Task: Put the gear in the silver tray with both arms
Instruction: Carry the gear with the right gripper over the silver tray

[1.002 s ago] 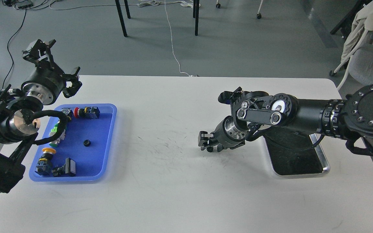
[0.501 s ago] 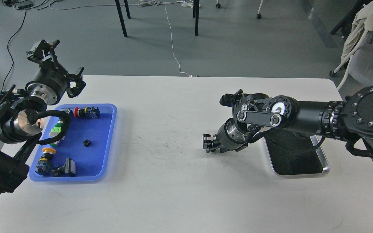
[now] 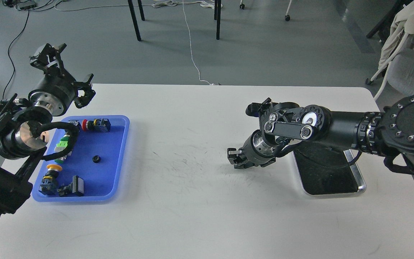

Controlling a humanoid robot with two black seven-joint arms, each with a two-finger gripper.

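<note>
From the head view, a white rectangular tabletop (image 3: 192, 201) fills most of the scene, with grey floor beyond its far edge.

Near the right edge lies the shiny rectangular stainless-steel tray (image 3: 360, 181) with a raised rim and a dark mirror-like bottom; the black right arm (image 3: 340, 126) reaches across above its far part and hides it there. That arm's black clawed gripper (image 3: 236, 158) hangs low over the bare table just left of the silver tray, toward the middle of the tabletop. It is small and dark, with its fingers closed, so I cannot tell whether anything sits between them.

By the left edge sits a larger blue plastic tray (image 3: 119, 180). On its floor, apart from the other parts, lies a small black toothed gear (image 3: 96, 158). Along its left side and far end are push-button switches: one with a red cap (image 3: 86, 125), one with a yellow cap (image 3: 54, 168), a green-and-white part (image 3: 61, 145), and a black block (image 3: 77, 185) near the front.

The black left arm (image 3: 20, 136) rises over the far left corner. Its gripper (image 3: 67, 73) is held high above the table edge, claws spread wide, holding nothing.
</note>
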